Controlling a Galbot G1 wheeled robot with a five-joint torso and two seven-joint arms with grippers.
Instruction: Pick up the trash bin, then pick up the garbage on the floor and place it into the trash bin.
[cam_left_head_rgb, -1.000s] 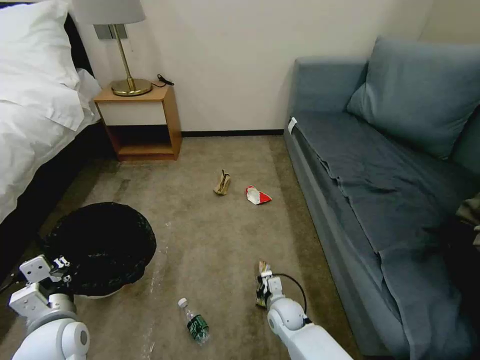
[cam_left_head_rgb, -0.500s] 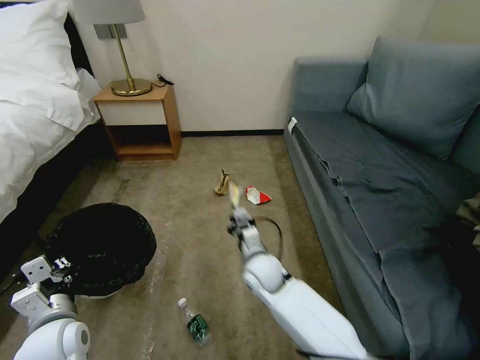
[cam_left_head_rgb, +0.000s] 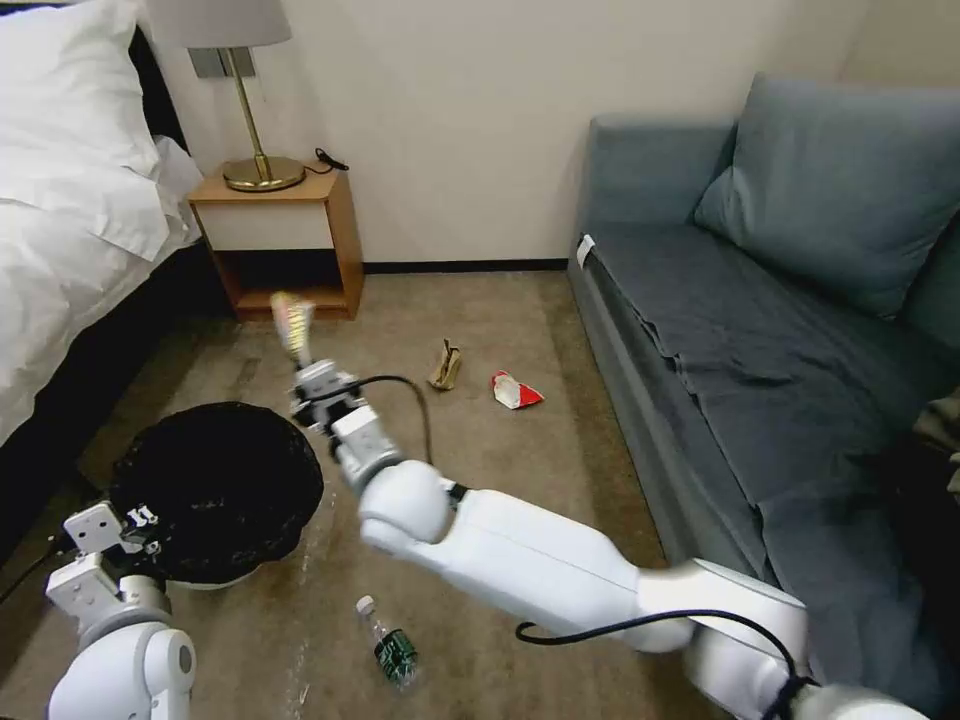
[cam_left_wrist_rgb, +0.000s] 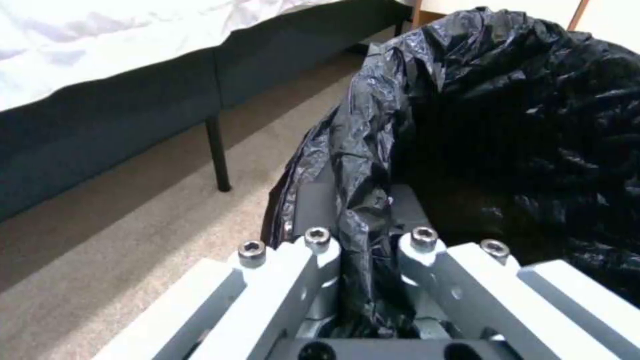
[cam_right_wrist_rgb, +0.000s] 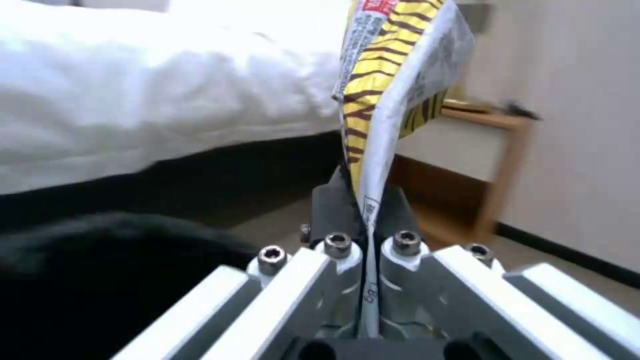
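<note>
Bottle, scrap, carton on carpet.

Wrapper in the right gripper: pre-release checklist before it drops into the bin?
1. Right gripper pinching the wrapper: ok, jaws shut on its lower end.
2. Left gripper clamping the trash bin rim: ok, shut on liner and rim.
3. Bin mouth open and facing up: ok.
4. Wrapper over the mouth: not ok; in the head view it sits beyond the far rim.
5. Remaining litter: not ok; bottle, tan scrap and red-and-white carton lie on the floor.
</note>
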